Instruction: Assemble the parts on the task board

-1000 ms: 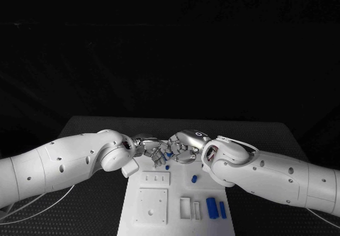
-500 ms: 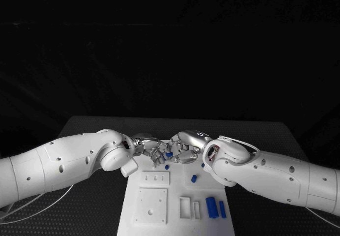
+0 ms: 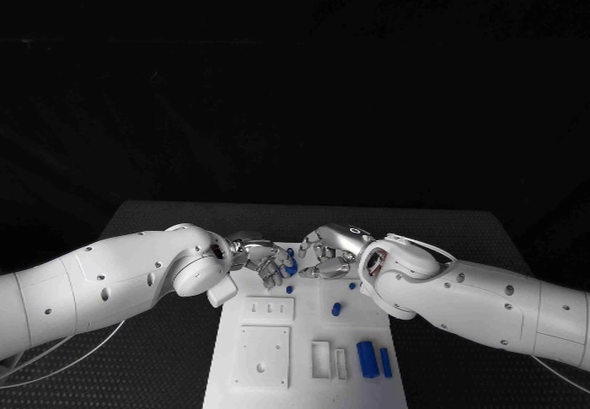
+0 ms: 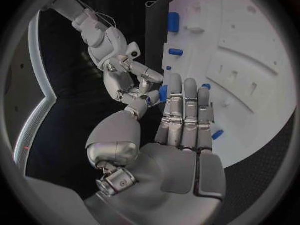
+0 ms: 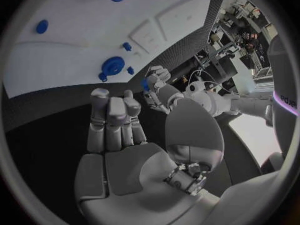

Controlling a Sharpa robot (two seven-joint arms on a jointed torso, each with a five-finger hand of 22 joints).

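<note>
The white task board (image 3: 308,341) lies in the middle of the table. My left hand (image 3: 261,260) hovers over its far end and pinches a small blue part (image 3: 290,266) between thumb and finger; that part (image 4: 163,93) also shows in the left wrist view. My right hand (image 3: 327,253) hangs just to the right of it, a small gap away, with its fingers apart and nothing in them. From the right wrist view, the right hand (image 5: 115,125) is bare and the left hand (image 5: 157,91) holds the blue part (image 5: 145,85).
Loose blue parts lie on the board: a small peg (image 3: 288,290), a short cylinder (image 3: 337,308) and two long bars (image 3: 367,354) near the front right. A round blue part (image 5: 113,65) sits on the board (image 5: 69,45). White blocks with slots (image 3: 264,354) stand at the front left.
My right hand has drawn back to the right, away from the left hand, and a gap has opened between them. The left hand has stayed in place with the blue part.
</note>
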